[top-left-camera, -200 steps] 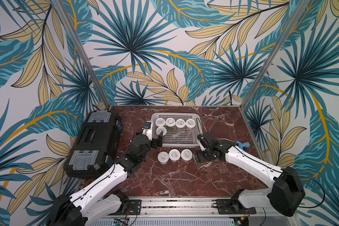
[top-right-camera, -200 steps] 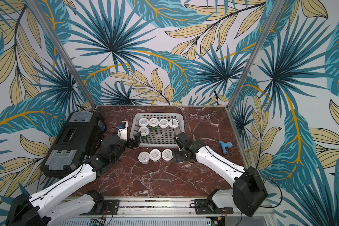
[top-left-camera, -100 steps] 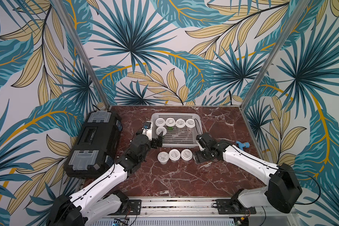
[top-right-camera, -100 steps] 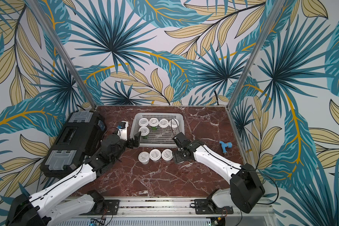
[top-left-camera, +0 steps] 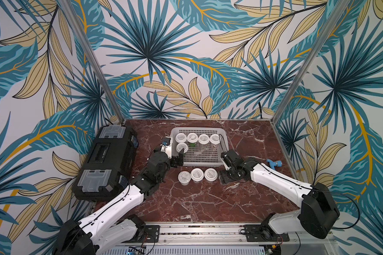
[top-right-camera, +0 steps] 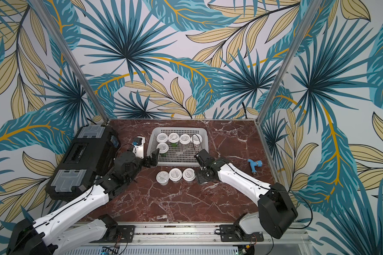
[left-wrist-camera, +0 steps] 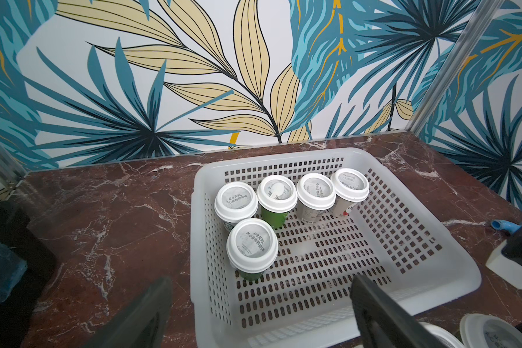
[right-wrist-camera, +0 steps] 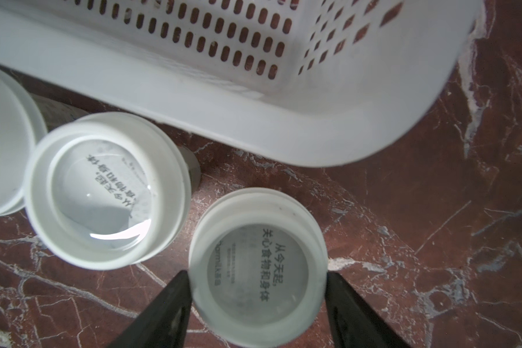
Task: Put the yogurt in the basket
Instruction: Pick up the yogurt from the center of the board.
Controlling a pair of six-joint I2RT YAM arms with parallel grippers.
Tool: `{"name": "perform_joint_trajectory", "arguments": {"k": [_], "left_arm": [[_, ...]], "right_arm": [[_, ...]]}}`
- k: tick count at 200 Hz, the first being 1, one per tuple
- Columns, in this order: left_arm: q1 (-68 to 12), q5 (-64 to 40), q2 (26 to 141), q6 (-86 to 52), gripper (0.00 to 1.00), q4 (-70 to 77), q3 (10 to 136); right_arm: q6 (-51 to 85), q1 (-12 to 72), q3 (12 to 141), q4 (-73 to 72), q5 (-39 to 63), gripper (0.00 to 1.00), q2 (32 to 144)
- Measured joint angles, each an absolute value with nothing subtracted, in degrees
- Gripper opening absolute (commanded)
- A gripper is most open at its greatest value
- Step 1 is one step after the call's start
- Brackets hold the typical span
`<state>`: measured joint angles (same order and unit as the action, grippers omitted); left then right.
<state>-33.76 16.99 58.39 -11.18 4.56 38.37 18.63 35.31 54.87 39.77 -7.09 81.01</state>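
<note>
My right end effector is grasping a cup that stands on the bench, just near of the basket. Both black fingers meet the lid's rim, one on each side. The left end effector hangs released at the basket's near-left corner, holding nothing.

Five cups stand upright in the basket, four along its far wall and one at the left in front of them. A row of three shows on the bench, near of the basket.

I'd judge these light and fairly stiff but smooth-sided (so slippery). The thin wall could dent, and the lid could pop under a hard squeeze. The lid overhangs the body, so a hold just under that lip looks safest.

Only the right wrist view shows the finger contact. In both top views the end effector's own body hides it, and I cannot tell whether the held cup belongs to that row. The left wrist view shows the cups' sides, some green; the top views give little but lids.
</note>
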Motion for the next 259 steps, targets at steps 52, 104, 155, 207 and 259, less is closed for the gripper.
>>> {"name": "perform_joint_trajectory", "arguments": {"k": [52, 104, 155, 207, 259], "left_arm": [[-33.76, 16.99, 58.39, -11.2, 0.96, 4.54, 38.37], [-33.76, 16.99, 58.39, -11.2, 0.96, 4.54, 38.37], [-33.76, 17.08, 58.39, -11.38, 0.96, 4.54, 38.37], [-33.76, 17.17, 58.39, -11.4, 0.96, 4.51, 38.37], [-33.76, 17.19, 58.39, -11.42, 0.96, 4.51, 38.37]], "right_arm": [[18.57, 35.31, 54.87, 39.24, -7.07, 0.72, 81.19], [18.44, 35.35, 54.87, 39.31, -7.05, 0.64, 81.21], [18.22, 35.35, 56.71, 43.55, -7.03, 0.64, 78.08], [17.96, 36.49, 63.02, 50.78, -7.09, 0.64, 74.65], [17.56, 38.89, 70.37, 56.99, -7.66, 0.64, 74.61]]}}
